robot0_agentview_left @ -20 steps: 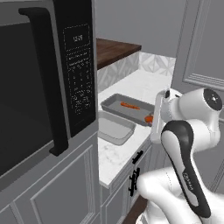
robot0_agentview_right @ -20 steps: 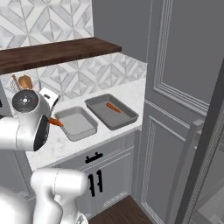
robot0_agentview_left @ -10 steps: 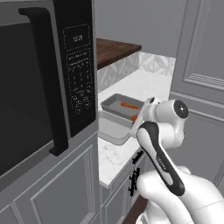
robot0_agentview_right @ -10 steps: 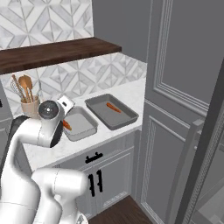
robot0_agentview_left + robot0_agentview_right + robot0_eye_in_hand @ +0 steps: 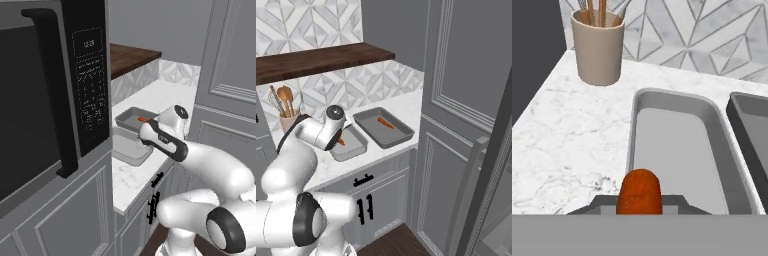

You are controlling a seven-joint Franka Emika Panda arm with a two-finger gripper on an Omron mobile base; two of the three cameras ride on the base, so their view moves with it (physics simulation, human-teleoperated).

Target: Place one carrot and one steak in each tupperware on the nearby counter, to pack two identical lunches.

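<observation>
My gripper (image 5: 340, 142) is shut on a carrot (image 5: 639, 192), whose orange end pokes up between the fingers in the hand view. It hangs just over the nearer grey tupperware (image 5: 354, 146), which holds nothing else (image 5: 672, 150). The farther tupperware (image 5: 398, 135) has a second carrot (image 5: 385, 123) lying in it, also seen from the left as the carrot (image 5: 143, 119) in the far tupperware (image 5: 131, 114). Both containers stand side by side on the white counter (image 5: 331, 167). My hand (image 5: 160, 132) covers part of the near tupperware (image 5: 127, 150). The steaks are out of view.
A beige cup of wooden utensils (image 5: 599, 45) stands on the counter beyond the near container, by the tiled wall. A large dark microwave (image 5: 50, 100) fills the left side. A dark wooden shelf (image 5: 321, 57) runs above. Tall grey cabinet doors (image 5: 466, 75) border the right.
The arm has swung down and over, carrying the carrot from beside the counter's front to just above the nearer tupperware. The other carrot has not moved.
</observation>
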